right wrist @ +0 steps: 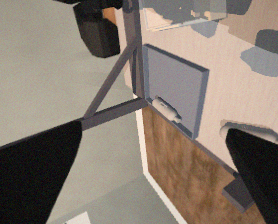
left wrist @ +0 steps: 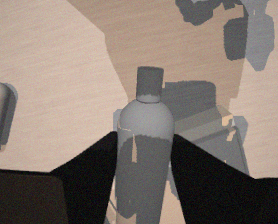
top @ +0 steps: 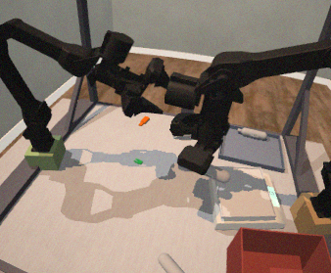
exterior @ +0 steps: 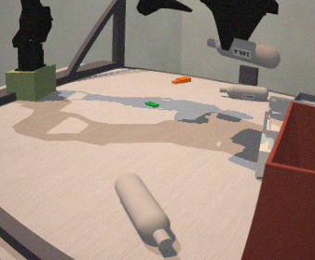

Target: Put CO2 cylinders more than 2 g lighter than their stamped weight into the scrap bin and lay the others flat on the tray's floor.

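Note:
My left gripper point(top: 206, 168) point(exterior: 233, 43) point(left wrist: 144, 139) is shut on a grey CO2 cylinder point(top: 222, 175) point(exterior: 259, 54) point(left wrist: 146, 120) and holds it level in the air, near the scale point(top: 250, 211). My right gripper point(top: 142, 108) point(exterior: 163, 3) point(right wrist: 155, 131) is open, empty and high over the back of the table. One cylinder point(top: 252, 134) point(right wrist: 167, 108) lies flat in the blue-grey tray point(top: 272, 162) point(right wrist: 172, 75). Another cylinder point(exterior: 245, 92) lies on the table at the back. A third cylinder point(top: 169, 263) point(exterior: 143, 211) lies near the front edge. The red scrap bin point(top: 282, 252) point(exterior: 301, 178) stands at the front right.
The scale's green display point(top: 272, 195) is on its right side. A small orange marker point(top: 143, 121) point(exterior: 181, 80) and a green marker point(top: 138, 161) point(exterior: 152, 104) lie on the table. Frame posts point(top: 83, 45) point(exterior: 119, 24) rise at the corners. The arm bases point(top: 44, 154) point(top: 316, 213) stand at the sides.

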Available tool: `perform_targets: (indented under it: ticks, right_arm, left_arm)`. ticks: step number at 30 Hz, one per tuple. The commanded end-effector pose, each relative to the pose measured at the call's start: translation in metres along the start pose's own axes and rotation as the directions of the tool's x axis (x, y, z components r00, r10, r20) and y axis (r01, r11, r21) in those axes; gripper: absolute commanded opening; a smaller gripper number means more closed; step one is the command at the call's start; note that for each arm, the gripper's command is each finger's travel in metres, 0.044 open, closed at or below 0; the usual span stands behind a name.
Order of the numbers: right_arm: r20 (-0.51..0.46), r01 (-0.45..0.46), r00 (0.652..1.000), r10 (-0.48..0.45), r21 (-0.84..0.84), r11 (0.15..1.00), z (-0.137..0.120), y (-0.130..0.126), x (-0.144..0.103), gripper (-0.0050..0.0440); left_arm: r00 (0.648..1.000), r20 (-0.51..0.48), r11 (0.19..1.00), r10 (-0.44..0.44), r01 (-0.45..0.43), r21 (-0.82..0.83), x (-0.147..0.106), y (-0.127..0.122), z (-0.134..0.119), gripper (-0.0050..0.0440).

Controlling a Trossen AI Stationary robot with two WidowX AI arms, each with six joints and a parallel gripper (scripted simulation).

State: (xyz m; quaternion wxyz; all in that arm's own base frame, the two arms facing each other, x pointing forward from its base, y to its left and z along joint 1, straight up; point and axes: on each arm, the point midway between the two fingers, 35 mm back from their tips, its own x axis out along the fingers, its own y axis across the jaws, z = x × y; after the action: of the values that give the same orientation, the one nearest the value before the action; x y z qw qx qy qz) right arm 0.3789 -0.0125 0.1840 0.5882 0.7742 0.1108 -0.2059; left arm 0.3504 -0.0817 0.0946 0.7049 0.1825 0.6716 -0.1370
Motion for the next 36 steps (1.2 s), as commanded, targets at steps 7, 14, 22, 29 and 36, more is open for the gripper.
perform_targets:
  ticks: [7,14,22,29,36]
  right_arm:
    - [-0.057,-0.126,0.992,0.113,-0.381,0.916,-0.009,0.025,-0.026,0.044]
    - [-0.095,-0.208,0.976,0.196,-0.677,0.706,-0.016,0.042,-0.046,0.044]
    - [-0.132,-0.242,0.949,0.287,-0.888,0.391,-0.021,0.06,-0.07,0.044]
    - [-0.156,-0.215,0.925,0.347,-0.966,0.14,-0.025,0.071,-0.087,0.044]
    - [-0.184,-0.149,0.892,0.414,-0.982,-0.114,-0.029,0.083,-0.107,0.044]
  left_arm:
    - [0.999,-0.014,0.979,-0.035,0.031,-0.2,-0.01,0.004,0.005,-0.005]
    - [0.999,-0.009,0.978,-0.033,0.03,-0.208,-0.012,0.003,0.005,-0.005]
    - [0.999,-0.014,0.979,-0.033,0.029,-0.202,-0.011,0.003,0.003,-0.005]
    - [0.999,-0.014,0.979,-0.033,0.029,-0.202,-0.011,0.003,0.003,-0.005]
    - [0.999,-0.014,0.979,-0.033,0.029,-0.202,-0.011,0.003,0.003,-0.005]
